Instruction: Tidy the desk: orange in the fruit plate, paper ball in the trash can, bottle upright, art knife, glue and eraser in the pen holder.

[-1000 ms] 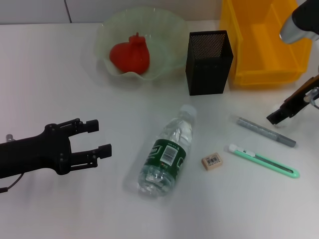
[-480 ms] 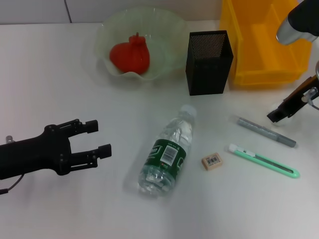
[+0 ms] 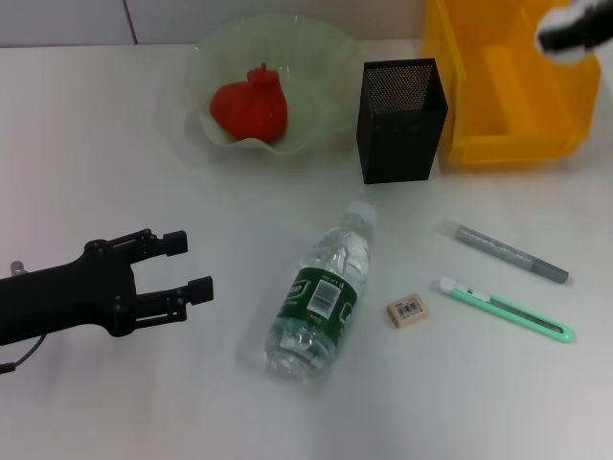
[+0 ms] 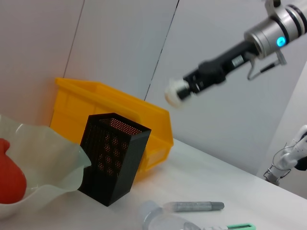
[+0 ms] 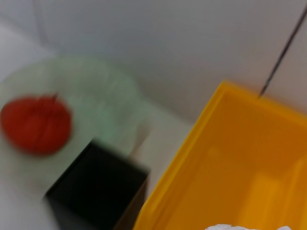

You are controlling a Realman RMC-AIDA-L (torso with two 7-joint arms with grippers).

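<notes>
A red-orange fruit (image 3: 251,107) lies in the green glass fruit plate (image 3: 316,57). A clear bottle (image 3: 321,302) with a green label lies on its side in the middle of the desk. To its right lie a small eraser (image 3: 407,310), a green art knife (image 3: 508,310) and a grey glue stick (image 3: 512,254). The black mesh pen holder (image 3: 402,120) stands upright. My right gripper (image 4: 180,90) is shut on a white paper ball (image 4: 175,92) above the yellow bin (image 3: 498,149). My left gripper (image 3: 192,264) is open and empty, left of the bottle.
The yellow bin (image 4: 96,103) stands at the back right, right beside the pen holder (image 4: 112,163). The right wrist view looks down into the bin (image 5: 216,182), with the paper ball (image 5: 249,226) at the picture's edge.
My right arm has risen from the desk near the glue stick and moved back over the yellow bin. The left arm and the desk items have not moved.
</notes>
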